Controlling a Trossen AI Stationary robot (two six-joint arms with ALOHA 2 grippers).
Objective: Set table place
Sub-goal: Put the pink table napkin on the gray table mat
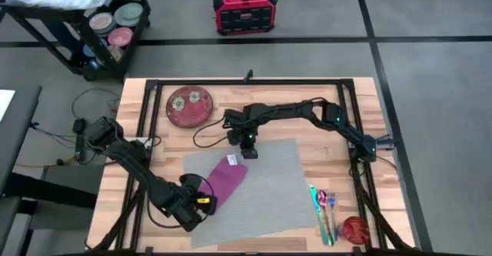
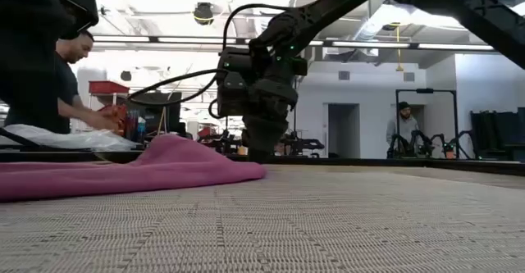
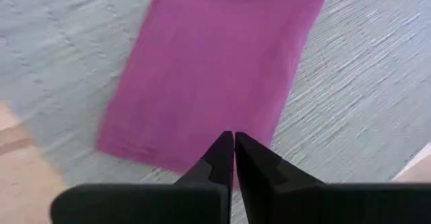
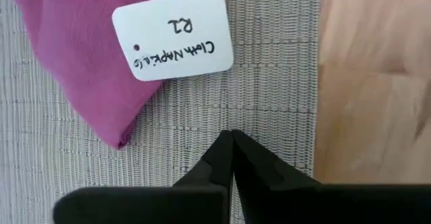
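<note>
Bench (image 1: 338, 144): one, light wooden planks, black frame.
Placemat (image 1: 269, 191): one, grey, laid flat at bench centre.
Napkin (image 1: 227, 174): one, purple, lain on the placemat's left part; one white tag (image 4: 173, 33) is attached.
Plate (image 1: 190, 106): one, red, beyond the placemat.
Cutlery (image 1: 324, 210): several pieces beside the placemat's right edge; count cannot be told.
Left gripper (image 1: 204, 203): jaws clenched, empty, at the napkin's near end.
Right gripper (image 1: 250, 153): jaws clenched, empty, over the placemat's far edge.

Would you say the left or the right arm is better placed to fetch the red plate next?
Probably the right. The right gripper sits at the placemat's far edge, nearer the red plate. The left gripper, shut, is at the purple napkin's near end, farther away.
</note>
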